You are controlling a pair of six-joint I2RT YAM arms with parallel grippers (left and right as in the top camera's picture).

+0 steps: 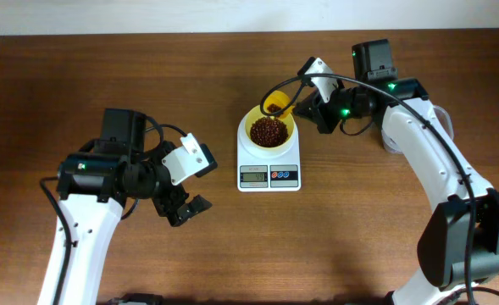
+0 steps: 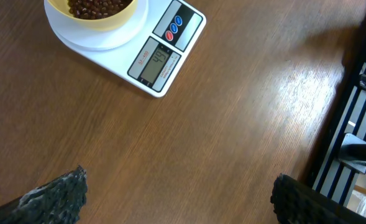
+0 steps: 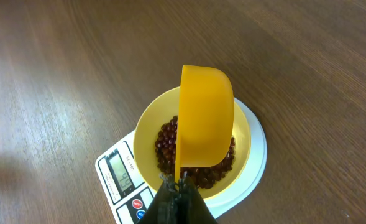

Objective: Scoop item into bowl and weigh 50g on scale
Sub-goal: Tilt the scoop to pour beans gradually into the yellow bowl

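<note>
**Left arm** (image 1: 80,229): white moulded links and black cylindrical joint housings. One small green light (image 1: 84,165) sits on a housing. Thin black cables (image 1: 46,188) loop outside the joints. White boxy camera block (image 1: 190,157) at the wrist.

**Left gripper** (image 1: 188,210): two black fingers (image 2: 55,198) with rough-textured pads scuffed grey.

**Right arm** (image 1: 427,161): the same white links, with a larger black housing (image 1: 465,246) at its near end. Two green lights (image 1: 345,112) glow toward its far end. A long black cable (image 1: 279,85) arcs past the wrist. White camera block (image 1: 317,69) with angled corners.

**Right gripper** (image 3: 178,182): slim matte black fingers (image 3: 167,205) with angular faces.
</note>
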